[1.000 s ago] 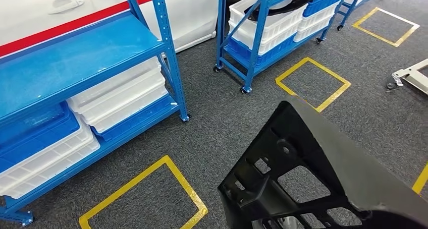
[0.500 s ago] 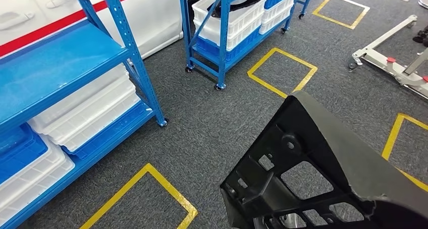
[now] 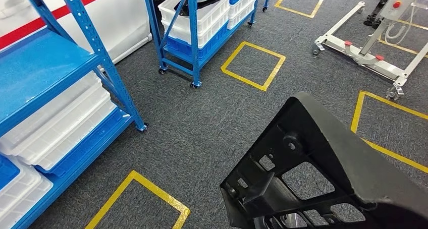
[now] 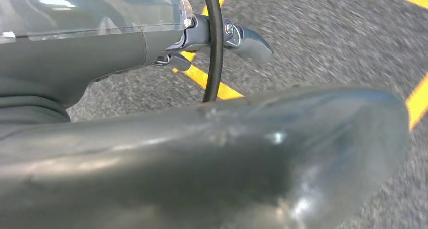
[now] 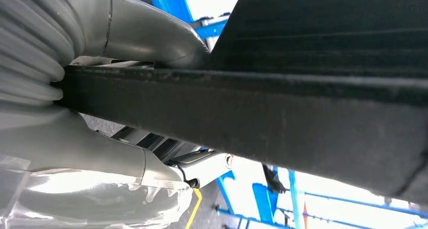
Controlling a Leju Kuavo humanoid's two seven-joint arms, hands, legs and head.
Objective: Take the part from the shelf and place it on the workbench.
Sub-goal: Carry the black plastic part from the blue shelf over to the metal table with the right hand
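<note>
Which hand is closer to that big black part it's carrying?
Right. The right hand clasps the black part by its edge, between thumb and fingers. The left hand lies alongside its smooth face, fingers pointing past it; contact unclear.

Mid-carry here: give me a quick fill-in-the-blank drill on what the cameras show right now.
1. The black part is carried above a grey ____ floor.
2. The squares marked on the floor are taped in ____.
3. The wheeled shelf holds white crates and has a ____ frame.
4. The right hand grips the part's ____.

Missing words: carpet; yellow; blue; edge
</note>
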